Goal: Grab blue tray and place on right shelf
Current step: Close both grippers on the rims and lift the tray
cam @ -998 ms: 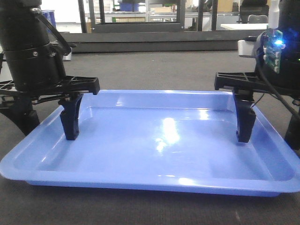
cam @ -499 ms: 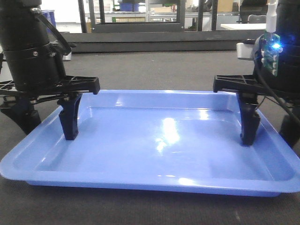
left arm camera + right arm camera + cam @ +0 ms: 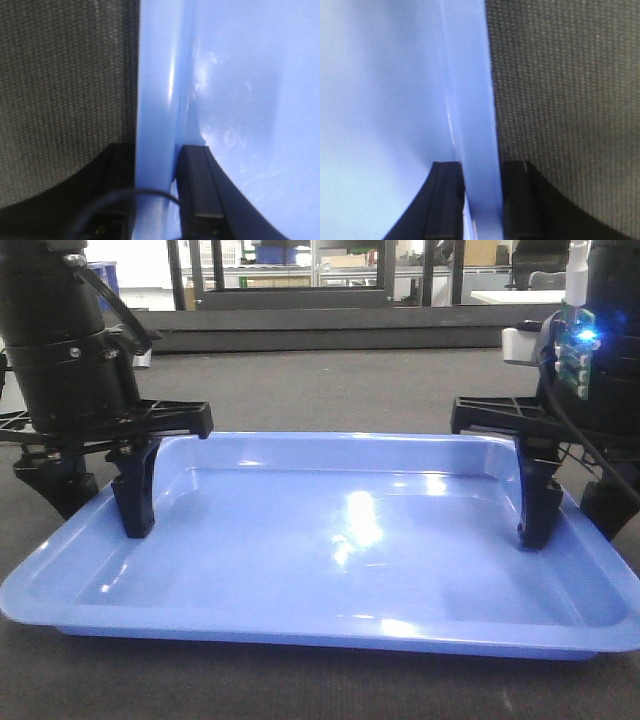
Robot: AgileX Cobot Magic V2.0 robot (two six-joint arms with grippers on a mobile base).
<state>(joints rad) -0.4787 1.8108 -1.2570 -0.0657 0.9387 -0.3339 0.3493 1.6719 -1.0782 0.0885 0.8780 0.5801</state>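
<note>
My left pincer and right pincer each pinch a side rim of the glossy periwinkle-blue plastic rectangular tray, flat on the dark table. I should lift both together, keeping it level.

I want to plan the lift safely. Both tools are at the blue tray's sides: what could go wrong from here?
1. The left tool and right tool each appear to pinch only the thin flared rim of the glossy blue tray; it may slip during the lift.
2. The tray is wide and held at two opposite sides; uneven lifting could tilt or twist it.
</note>
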